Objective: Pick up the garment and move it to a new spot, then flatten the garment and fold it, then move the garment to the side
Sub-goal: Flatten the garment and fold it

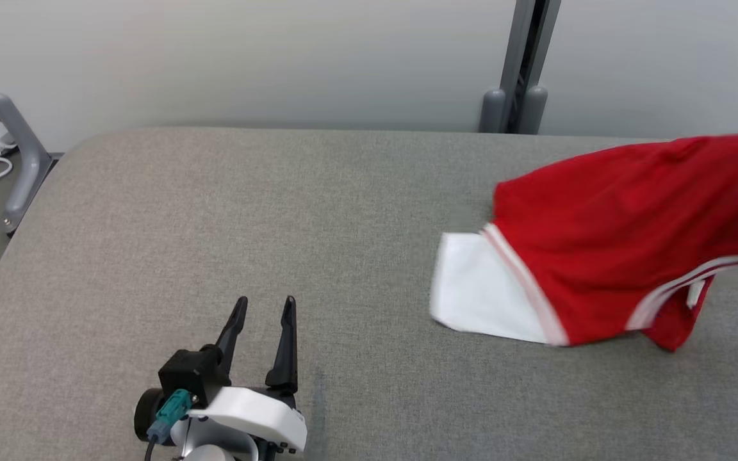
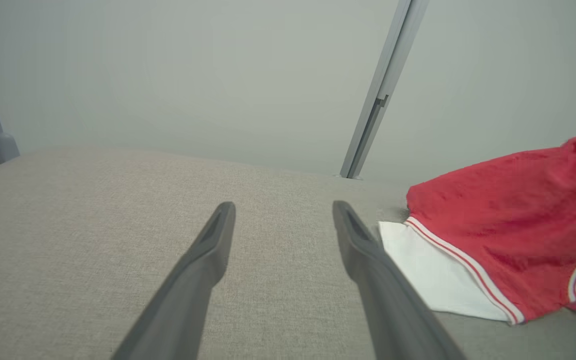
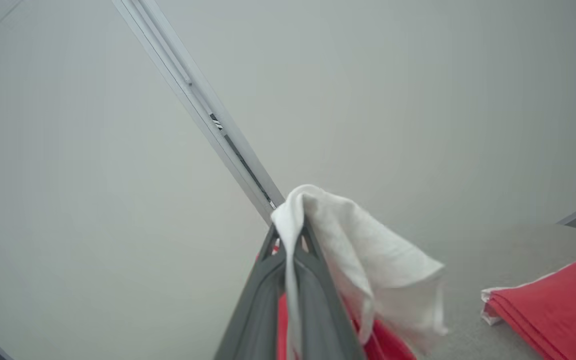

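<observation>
One red fabric garment with a white panel and stripes (image 1: 619, 256) lies on the right of the grey cloth-covered table (image 1: 215, 211). There are two grippers: the right gripper (image 3: 290, 240) pinches its white edge, and the left gripper (image 1: 266, 299) is spread, well apart from it.

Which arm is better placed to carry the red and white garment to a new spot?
Right. The right gripper is shut on a white edge of the red and white fabric garment; the left gripper is open over the grey fabric-covered table, apart from the garment.
</observation>
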Motion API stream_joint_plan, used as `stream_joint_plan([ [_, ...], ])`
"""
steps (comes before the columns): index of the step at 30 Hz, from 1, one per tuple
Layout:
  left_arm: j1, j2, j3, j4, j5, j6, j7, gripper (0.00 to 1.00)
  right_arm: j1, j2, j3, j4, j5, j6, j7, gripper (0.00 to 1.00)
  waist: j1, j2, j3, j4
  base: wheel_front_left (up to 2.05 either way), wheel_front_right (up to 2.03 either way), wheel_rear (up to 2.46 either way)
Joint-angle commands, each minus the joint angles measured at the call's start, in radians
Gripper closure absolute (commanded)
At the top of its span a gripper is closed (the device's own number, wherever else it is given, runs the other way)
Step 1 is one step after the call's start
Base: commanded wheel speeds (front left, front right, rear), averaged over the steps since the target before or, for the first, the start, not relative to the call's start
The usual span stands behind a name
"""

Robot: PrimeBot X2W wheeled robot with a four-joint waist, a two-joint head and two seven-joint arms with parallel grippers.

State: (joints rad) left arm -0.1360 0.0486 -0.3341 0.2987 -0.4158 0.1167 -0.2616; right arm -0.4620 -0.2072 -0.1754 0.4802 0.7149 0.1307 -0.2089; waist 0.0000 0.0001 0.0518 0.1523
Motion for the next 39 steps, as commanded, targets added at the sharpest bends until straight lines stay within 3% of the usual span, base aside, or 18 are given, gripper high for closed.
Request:
stream_joint_plan([
  [1,0.013,0.004,-0.003,0.001,-0.007,0.007,-0.004,0.0,-0.04,-0.019,-0.009,-0.033,-0.016,0.0,0.033,1.0,0.0,-0.0001,-0.018,-0.003,0.0,0.0,0.0],
  [5,0.027,0.004,-0.012,-0.001,-0.022,0.006,-0.004,0.0,-0.138,-0.021,-0.006,-0.106,-0.105,0.0,0.152,1.0,0.0,-0.0001,-0.037,0.013,0.0,0.0,0.0],
  [11,0.041,0.004,-0.024,-0.008,-0.045,0.01,-0.004,0.0,-0.238,0.11,0.099,-0.204,-0.213,0.0,0.341,1.0,0.0,-0.0001,-0.039,0.059,0.0,0.0,0.0],
  [14,0.039,0.004,-0.028,-0.01,-0.051,0.012,-0.004,0.0,-0.247,0.136,0.142,-0.204,-0.211,0.0,0.379,1.0,0.0,-0.0001,-0.034,0.078,0.0,0.0,0.0],
  [20,-0.002,0.004,-0.062,-0.021,-0.073,0.016,-0.004,0.0,-0.279,0.156,0.337,-0.038,-0.182,0.0,0.394,1.0,0.0,-0.0001,0.006,0.165,0.0,0.0,0.0],
  [30,-0.043,0.004,-0.149,-0.037,-0.129,0.036,-0.004,0.0,-0.422,0.153,0.594,0.343,-0.106,0.0,0.273,1.0,0.0,-0.0001,0.088,0.332,0.0,0.0,0.0],
  [32,-0.043,0.004,-0.158,-0.036,-0.135,0.04,-0.004,0.0,-0.472,0.152,0.634,0.414,-0.144,0.0,0.233,0.98,0.0,-0.0001,0.096,0.35,0.0,0.0,0.0],
  [33,-0.043,0.004,-0.16,-0.038,-0.138,0.042,-0.004,0.0,-0.494,0.153,0.656,0.434,-0.144,0.0,0.215,0.41,0.0,-0.0001,0.101,0.355,0.0,0.0,0.0],
  [34,-0.045,0.004,-0.163,-0.043,-0.14,0.049,-0.004,0.0,-0.516,0.154,0.679,0.47,-0.103,0.0,0.191,0.0,0.0,-0.0001,0.106,0.362,0.0,0.0,0.0],
  [39,-0.05,0.004,-0.164,-0.043,-0.138,0.058,-0.004,0.0,-0.568,0.153,0.76,0.522,-0.025,0.0,0.145,0.0,0.0,-0.0001,0.101,0.361,0.0,0.0,0.0],
])
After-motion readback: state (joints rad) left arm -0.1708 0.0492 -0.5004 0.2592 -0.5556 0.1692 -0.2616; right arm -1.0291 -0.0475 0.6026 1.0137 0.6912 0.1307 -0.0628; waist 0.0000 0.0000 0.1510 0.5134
